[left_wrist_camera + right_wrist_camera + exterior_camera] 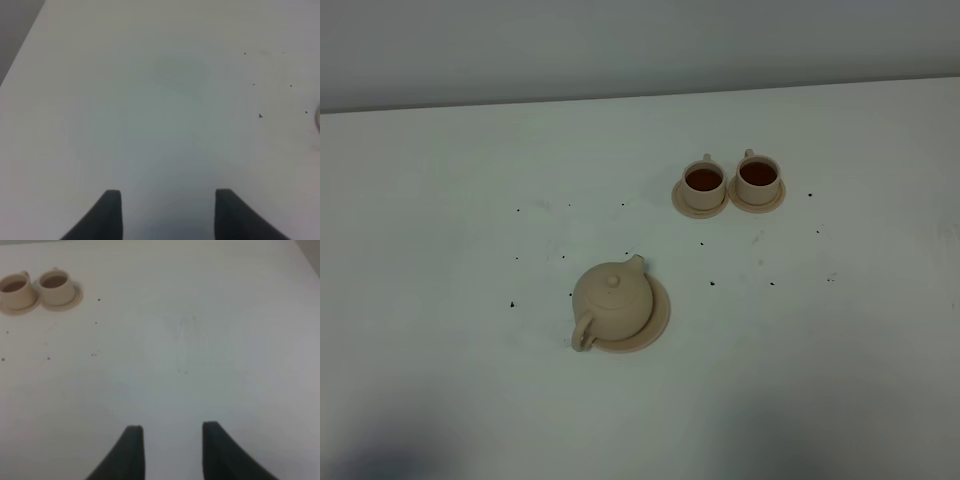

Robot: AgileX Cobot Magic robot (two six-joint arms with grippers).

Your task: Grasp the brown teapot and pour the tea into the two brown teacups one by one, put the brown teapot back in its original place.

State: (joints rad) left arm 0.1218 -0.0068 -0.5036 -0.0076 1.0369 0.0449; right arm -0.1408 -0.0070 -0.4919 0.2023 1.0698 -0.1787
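The teapot (612, 298) is a squat, round thing in matte pale tan clay, with a small knob on its domed lid, a short stubby spout and a loop handle. It sits on a flat round saucer plate (658, 322) of the same clay, a little wider than the pot, whose rim shows as a crescent on the right and near side, from the spout round to the handle. The pot's long axis runs handle to spout: the spout points up and away toward the back of the table (440, 200), angled a bit toward the cups, and the handle sticks out the opposite way, over the plate's near edge.

Beyond the teapot, off to the spout side and well apart from it, stand the two teacups, small straight-sided cylinders with tiny handles, each on its own little round saucer. The cup nearer the teapot (703, 185) and the farther cup (758, 179) stand side by side, their saucers touching or nearly so. Both hold dark reddish-brown tea.

The table is smooth, flat and white, with small dark specks scattered between the teapot and the cups.

Neither arm shows from the high camera. In its wrist view the left end effector (167, 212) has its dark fingers spread with nothing between them, over bare table. The right end effector (172, 450) is likewise spread and holding nothing, the cups far off from it.
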